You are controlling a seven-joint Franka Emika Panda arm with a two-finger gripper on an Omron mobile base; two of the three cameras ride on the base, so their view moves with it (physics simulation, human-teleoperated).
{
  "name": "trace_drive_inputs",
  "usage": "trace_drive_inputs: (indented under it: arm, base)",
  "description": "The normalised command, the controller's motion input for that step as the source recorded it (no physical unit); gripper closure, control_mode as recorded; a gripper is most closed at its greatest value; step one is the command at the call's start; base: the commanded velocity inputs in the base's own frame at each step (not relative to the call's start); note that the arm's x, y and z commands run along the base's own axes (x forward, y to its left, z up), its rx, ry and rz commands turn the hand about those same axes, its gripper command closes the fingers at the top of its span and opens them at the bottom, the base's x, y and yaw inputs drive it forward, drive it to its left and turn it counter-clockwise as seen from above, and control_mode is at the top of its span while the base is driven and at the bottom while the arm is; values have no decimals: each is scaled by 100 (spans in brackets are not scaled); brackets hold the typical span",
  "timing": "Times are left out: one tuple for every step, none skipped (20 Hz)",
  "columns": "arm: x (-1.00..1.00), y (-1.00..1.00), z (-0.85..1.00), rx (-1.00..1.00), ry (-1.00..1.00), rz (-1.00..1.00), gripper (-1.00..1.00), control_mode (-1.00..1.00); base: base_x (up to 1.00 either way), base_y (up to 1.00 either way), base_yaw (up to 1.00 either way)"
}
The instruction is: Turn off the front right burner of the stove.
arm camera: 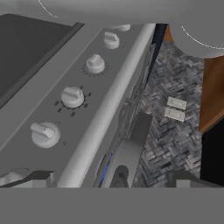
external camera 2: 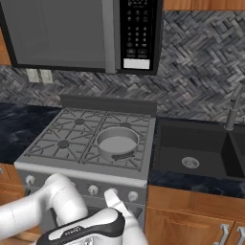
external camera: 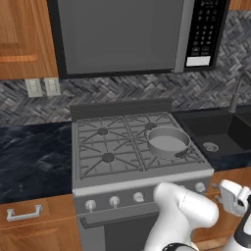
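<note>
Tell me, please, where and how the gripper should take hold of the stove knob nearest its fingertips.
Grip the raised bar across the knob, one finger on each flat side, coming straight at the stove's front panel. Its round body looks smooth; the bar likely gives turning purchase. The gripper stands open.

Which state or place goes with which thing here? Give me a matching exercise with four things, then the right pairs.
Things:
1. pan
2. sink
3. microwave
4. knobs

Places or states:
A. mounted on the wall above the stove
B. in a row along the stove's front panel
C. sunk into the dark counter to the right of the stove
D. resting on the grates on the stove's right side

Pairs: 1-D, 2-C, 3-A, 4-B
</note>
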Motion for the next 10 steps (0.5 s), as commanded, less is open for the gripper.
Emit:
trace_drive_inputs:
  arm:
    - [24, 0, -9, 0, 0, 2, -100, -100]
    - [24, 0, -12, 0, 0, 3, -100, -100]
    - [24, 0, -12, 0, 0, 3, -100, -100]
    - [24, 0, -16, 0, 0, 3, -100, -100]
    - [26, 0, -14, 0, 0, 3, -100, -100]
    - [26, 0, -12, 0, 0, 4, -100, -100]
    - [25, 0, -14, 0, 0, 4, -100, -100]
    - [25, 0, -16, 0, 0, 4, -100, -100]
    - [23, 0, -21, 0, 0, 3, -100, -100]
    - [17, 0, -21, 0, 0, 3, -100, -100]
  base:
    - [0, 0, 0]
    - [0, 0, 0]
    - [0, 0, 0]
    - [0, 0, 0]
    - [0, 0, 0]
    - [0, 0, 0]
    - [0, 0, 0]
    - [0, 0, 0]
    - [0, 0, 0]
    - [0, 0, 0]
